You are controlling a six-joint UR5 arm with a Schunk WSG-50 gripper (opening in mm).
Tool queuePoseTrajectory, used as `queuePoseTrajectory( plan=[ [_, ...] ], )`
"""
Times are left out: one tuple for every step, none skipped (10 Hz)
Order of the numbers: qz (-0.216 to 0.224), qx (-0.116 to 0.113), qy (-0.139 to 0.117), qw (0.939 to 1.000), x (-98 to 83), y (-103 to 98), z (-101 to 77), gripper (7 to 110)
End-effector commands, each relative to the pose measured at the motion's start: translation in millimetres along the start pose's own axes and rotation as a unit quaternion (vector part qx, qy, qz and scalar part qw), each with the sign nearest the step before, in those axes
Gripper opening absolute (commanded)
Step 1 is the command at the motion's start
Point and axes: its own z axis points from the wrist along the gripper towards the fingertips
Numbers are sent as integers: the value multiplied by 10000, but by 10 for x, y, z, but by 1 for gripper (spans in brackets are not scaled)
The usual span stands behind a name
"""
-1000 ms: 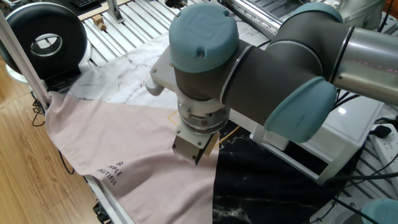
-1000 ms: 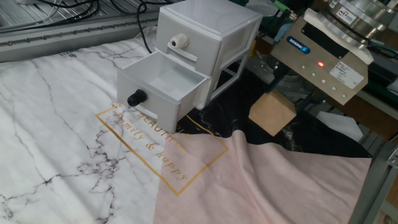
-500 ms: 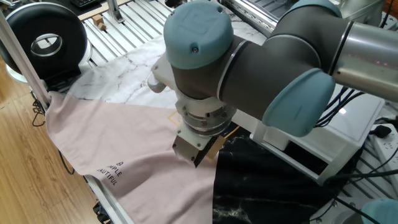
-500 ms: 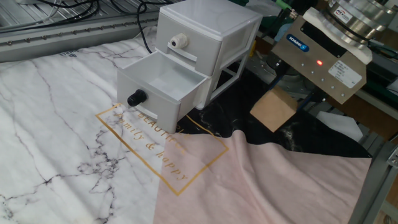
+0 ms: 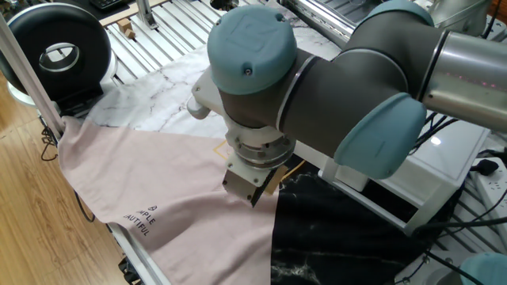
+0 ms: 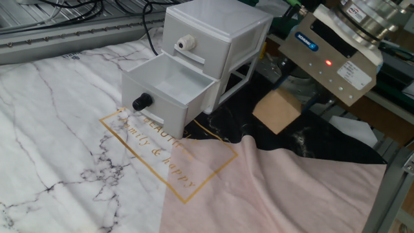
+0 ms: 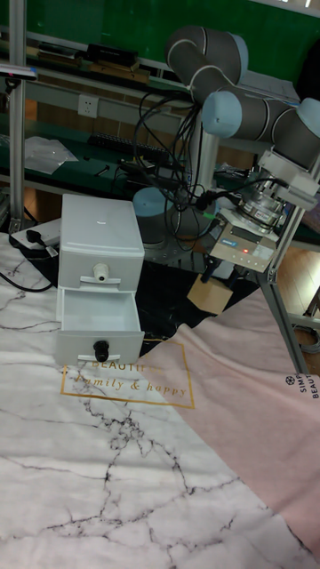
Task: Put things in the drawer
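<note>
Marble tabletop (image 6: 58,110): jaws clamp wooden cube (image 6: 276,110) beside open drawer (image 6: 169,87)

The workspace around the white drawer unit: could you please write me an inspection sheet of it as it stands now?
Surface: marble-pattern mat with gold lettering, partly pink.
Job's things: wooden cube lifted above the black area, right of the cabinet; lower drawer pulled open, nothing seen inside; upper drawer shut.
Clutter: white power strip with a black plug, left of the cabinet.
Grippers: gripper holds the cube; fingers mostly hidden.
Cables: black cable on the mat left of the cabinet; cable bundle behind the arm.
Surroundings: black round device beside the table; shelving behind.
</note>
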Motion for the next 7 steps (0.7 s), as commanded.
queuePoseTrajectory(
  plan=[
    [-148, 16, 33, 9999, -99, -267, -24, 7],
    [-213, -65, 41, 9997, -125, -372, -35, 7],
    [-265, -75, 46, 9996, -145, -505, -31, 7],
    [-348, -42, 65, 9994, -169, -666, 1, 7],
    [-415, 40, 84, 9991, -179, -812, 21, 7],
    [-550, 211, 96, 9982, -179, -987, 25, 7],
    [-638, 333, 68, 9974, -176, -1131, 25, 7]
  ],
)
